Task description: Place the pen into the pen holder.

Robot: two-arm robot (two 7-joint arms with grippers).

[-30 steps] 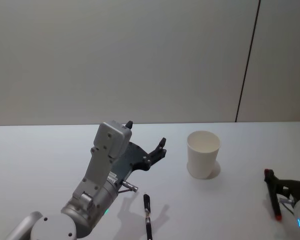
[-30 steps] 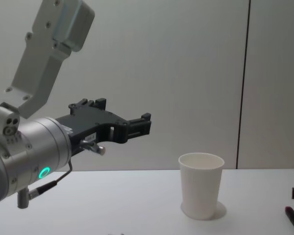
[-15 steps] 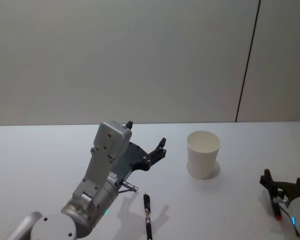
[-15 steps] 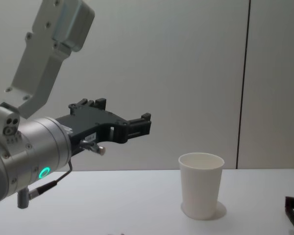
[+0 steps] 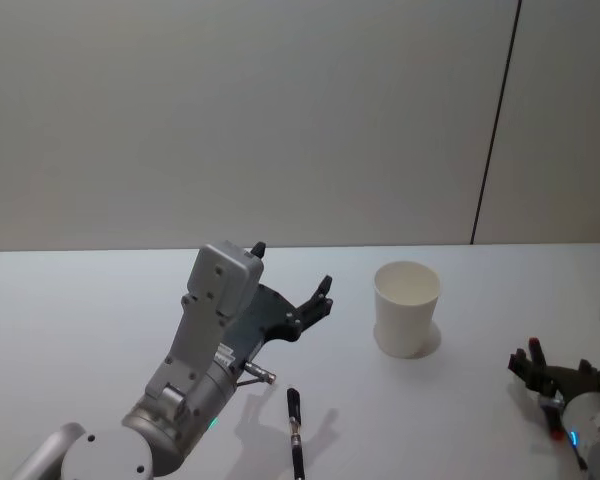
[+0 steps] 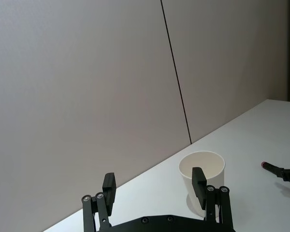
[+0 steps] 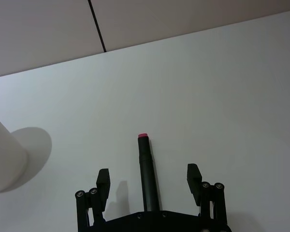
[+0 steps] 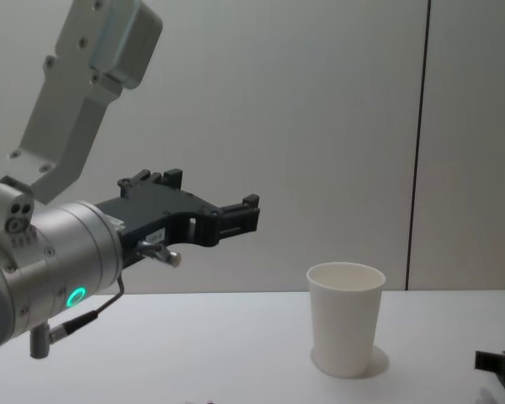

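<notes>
The pen (image 7: 146,169) is black with a red tip and lies flat on the white table, right of the pen holder. My right gripper (image 7: 148,178) is low over it and open, one finger on each side of the barrel without touching it. In the head view this gripper (image 5: 555,368) sits at the table's near right. The pen holder (image 5: 407,308), a white paper cup, stands upright mid-table and is also in the chest view (image 8: 346,318). My left gripper (image 5: 292,266) hangs open and empty in the air, left of the cup.
A second black pen (image 5: 294,432) lies on the table near the front edge, below the left arm. The white table (image 5: 100,310) runs back to a plain wall. The cup's edge (image 7: 2,159) lies to the left of the right gripper.
My right gripper has dropped lower and drifted slightly left, settling over the red-tipped pen. The left arm, the cup and both pens have stayed put.
</notes>
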